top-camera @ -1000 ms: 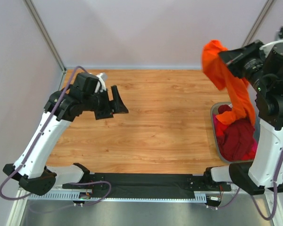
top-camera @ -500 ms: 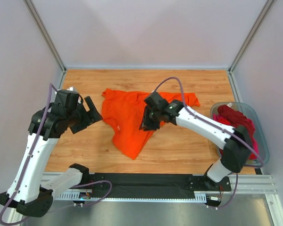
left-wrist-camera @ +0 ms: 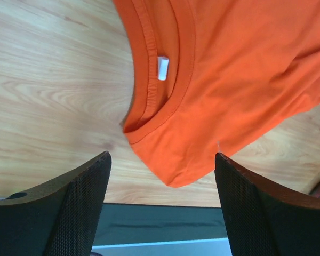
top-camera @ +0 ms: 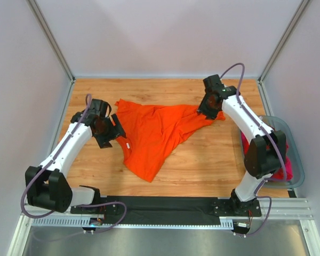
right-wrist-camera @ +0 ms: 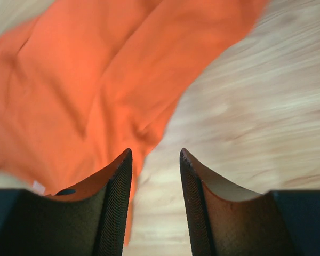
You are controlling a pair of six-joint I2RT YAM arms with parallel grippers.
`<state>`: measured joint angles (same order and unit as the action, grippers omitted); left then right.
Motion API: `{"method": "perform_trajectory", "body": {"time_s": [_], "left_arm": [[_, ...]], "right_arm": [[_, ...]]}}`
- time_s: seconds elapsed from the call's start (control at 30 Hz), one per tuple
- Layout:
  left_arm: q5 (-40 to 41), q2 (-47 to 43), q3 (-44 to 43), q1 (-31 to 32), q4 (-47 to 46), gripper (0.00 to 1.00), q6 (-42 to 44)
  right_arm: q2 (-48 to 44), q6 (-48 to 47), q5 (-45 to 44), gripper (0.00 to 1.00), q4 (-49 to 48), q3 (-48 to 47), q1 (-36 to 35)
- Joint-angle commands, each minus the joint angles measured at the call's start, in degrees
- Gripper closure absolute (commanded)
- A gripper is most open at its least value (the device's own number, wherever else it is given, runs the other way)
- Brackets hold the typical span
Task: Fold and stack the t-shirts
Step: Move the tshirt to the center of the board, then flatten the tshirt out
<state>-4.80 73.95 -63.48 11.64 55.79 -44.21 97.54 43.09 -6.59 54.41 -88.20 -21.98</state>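
The orange t-shirt [top-camera: 154,133] lies spread and wrinkled on the wooden table, its round neck with a white tag [left-wrist-camera: 162,68] toward the left. My left gripper [top-camera: 113,133] is open wide and empty just left of the neck; the left wrist view shows the collar and a shirt corner [left-wrist-camera: 245,69] ahead of the gripper [left-wrist-camera: 162,165]. My right gripper [top-camera: 207,109] is open and empty, low over the shirt's far right corner. In the right wrist view the gripper [right-wrist-camera: 156,157] has bare wood between its jaws, with orange cloth [right-wrist-camera: 96,80] to the left. Pink cloth [top-camera: 288,170] lies in the tub.
The grey-blue tub [top-camera: 299,160] stands at the table's right edge, largely hidden by my right arm's elbow [top-camera: 264,152]. A black strip [top-camera: 165,204] runs along the near edge. The enclosure walls close in the back and both sides.
The right gripper has moved from the shirt's middle to its far right corner, and the shirt now lies stretched out to the right. The left gripper has come in closer to the neck.
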Motion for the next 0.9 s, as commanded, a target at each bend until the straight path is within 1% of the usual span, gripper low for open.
{"method": "perform_trajectory", "body": {"time_s": [0.0, 0.03, 0.07, 0.13, 0.17, 0.2, 0.23, 0.27, 0.3, 0.33, 0.37, 0.4, 0.43, 0.5, 0.57, 0.63, 0.77, 0.87], "left_arm": [[-7.3, 2.8, 6.9, 0.9, -10.0, 0.17, -1.9], [-8.0, 4.0, 7.9, 1.0, -13.2, 0.18, -2.5], [-8.7, 6.9, 8.4, 1.2, -14.3, 0.19, -2.7], [-8.3, 10.2, 7.0, 1.8, -14.7, 0.21, -1.4], [-6.7, 12.0, 5.8, 2.1, -14.0, 0.23, -0.5], [-5.2, 15.2, 2.6, 2.1, -12.6, 0.24, 0.3], [-2.4, 16.6, 0.6, 2.0, -9.2, 0.24, 1.4], [1.2, 17.9, -1.4, 1.5, -8.3, 0.24, 1.9], [1.9, 19.6, -4.7, 1.0, -8.1, 0.24, 2.3], [2.1, 20.4, -6.2, 0.6, -8.1, 0.24, 2.8], [2.8, 21.2, -7.8, -0.1, -8.1, 0.24, 3.1], [3.7, 23.2, -11.2, -0.3, -6.6, 0.23, 3.5], [6.8, 24.5, -13.1, -0.5, -5.3, 0.23, 4.4], [9.4, 28.3, -17.4, -0.9, -2.1, 0.2, 5.2], [10.9, 30.3, -18.8, -2.1, -1.4, 0.19, 5.6], [11.7, 32.0, -19.7, -3.8, -0.8, 0.19, 5.4], [11.3, 34.7, -20.4, -5.6, -1.5, 0.19, 5.1], [10.8, 37.1, -21.2, -5.6, -1.6, 0.2, 4.9]], "right_arm": [[4.7, -3.3, -3.0, 0.57, 1.2, -2.7, 7.1], [6.1, -3.8, -1.9, 0.57, 0.1, -3.3, 8.4], [8.5, -5.2, -1.2, 0.57, -0.4, -4.1, 9.3], [11.2, -7.2, -0.8, 0.56, -0.4, -7.1, 11.2], [12.1, -9.6, -0.7, 0.54, -0.4, -8.0, 11.5], [12.9, -10.7, -0.8, 0.53, -0.7, -8.6, 12.4], [14.2, -11.6, -0.3, 0.52, -1.6, -9.3, 12.8], [15.0, -12.5, 0.5, 0.5, -2.0, -9.9, 13.4], [15.7, -13.3, 1.5, 0.49, -2.3, -10.5, 14.7], [17.2, -13.6, 2.7, 0.48, -2.8, -11.3, 15.2], [17.9, -14.2, 3.0, 0.45, -2.9, -12.4, 15.6], [18.8, -15.0, 2.8, 0.44, -2.6, -13.6, 16.5], [20.7, -15.5, 2.1, 0.41, -1.4, -15.3, 16.9], [22.2, -18.1, 2.6, 0.38, -1.2, -16.7, 17.6], [25.0, -20.3, 4.0, 0.32, -0.8, -18.4, 17.8], [26.8, -22.6, 3.7, 0.3, 0.1, -21.5, 17.9], [31.8, -25.1, 5.0, 0.28, 0.3, -26.0, 18.7], [34.6, -24.9, 5.7, 0.29, 1.1, -29.0, 19.3]]}}
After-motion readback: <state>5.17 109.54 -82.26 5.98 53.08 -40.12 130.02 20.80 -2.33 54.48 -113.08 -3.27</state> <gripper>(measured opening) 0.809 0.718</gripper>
